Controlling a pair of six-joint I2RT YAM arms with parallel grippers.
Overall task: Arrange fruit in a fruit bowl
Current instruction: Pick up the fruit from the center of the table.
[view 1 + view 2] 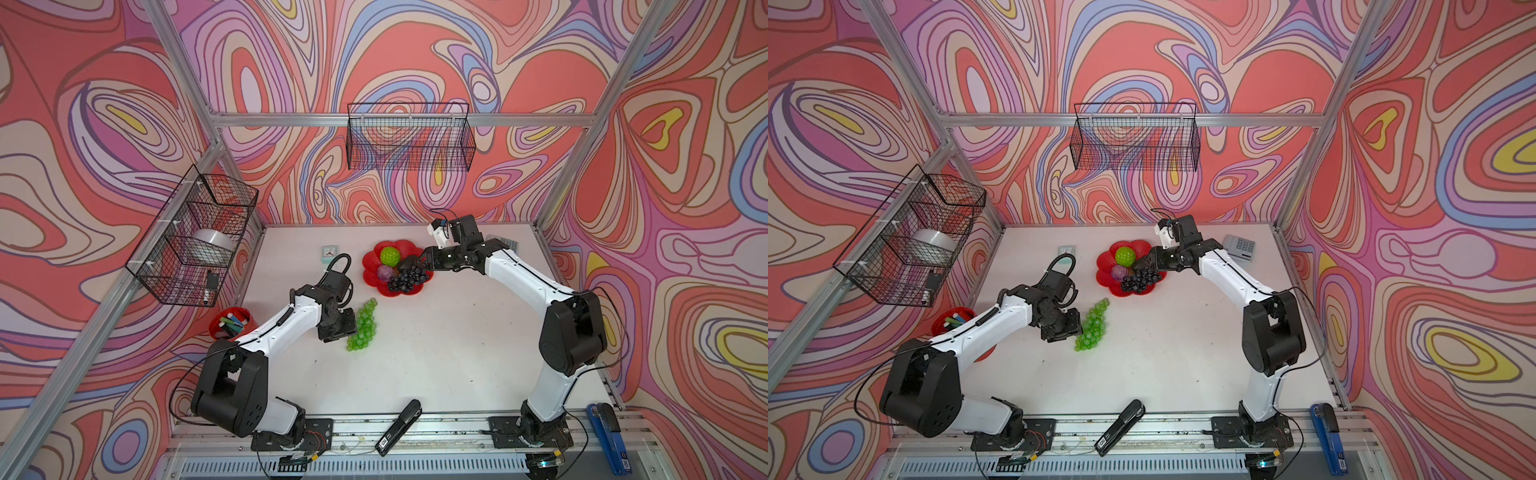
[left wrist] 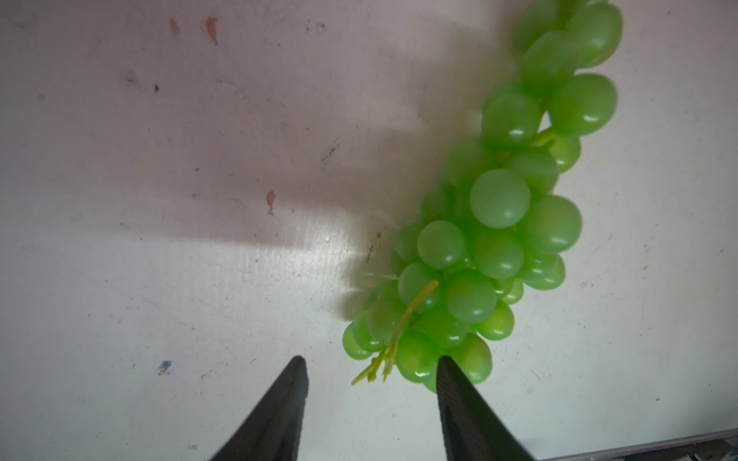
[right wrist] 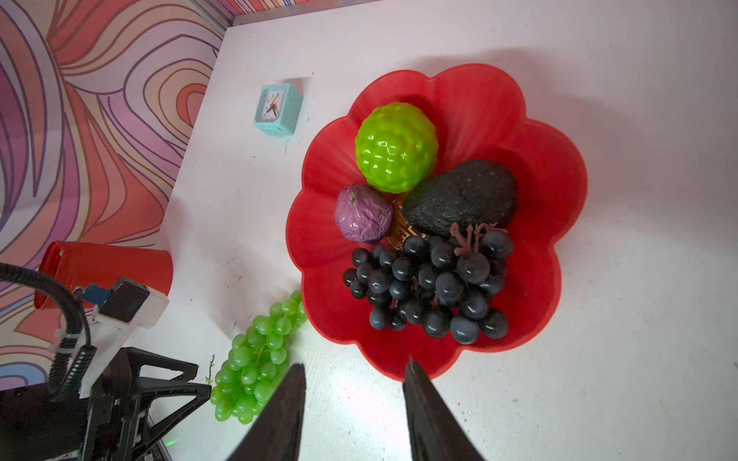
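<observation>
The red flower bowl (image 3: 479,103) on the worktop (image 1: 436,332) holds the bumpy green ball (image 3: 395,145), purple fruit (image 3: 363,213), avocado (image 3: 463,197) and dark grapes (image 3: 431,283). The green grape bunch (image 2: 499,223) lies just beside it, its stem end ungripped between the jaws of the half-open left claw (image 2: 371,359). The right claw (image 3: 355,363) hangs half-open, empty, at the bowl's rim.

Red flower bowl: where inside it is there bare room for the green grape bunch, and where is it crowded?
Bare: in the red flower bowl, the petals between the rim and the bumpy green ball and black avocado; also the strip outside the small purple fruit. Crowded: the centre, and the petals under the dark grape bunch.
</observation>
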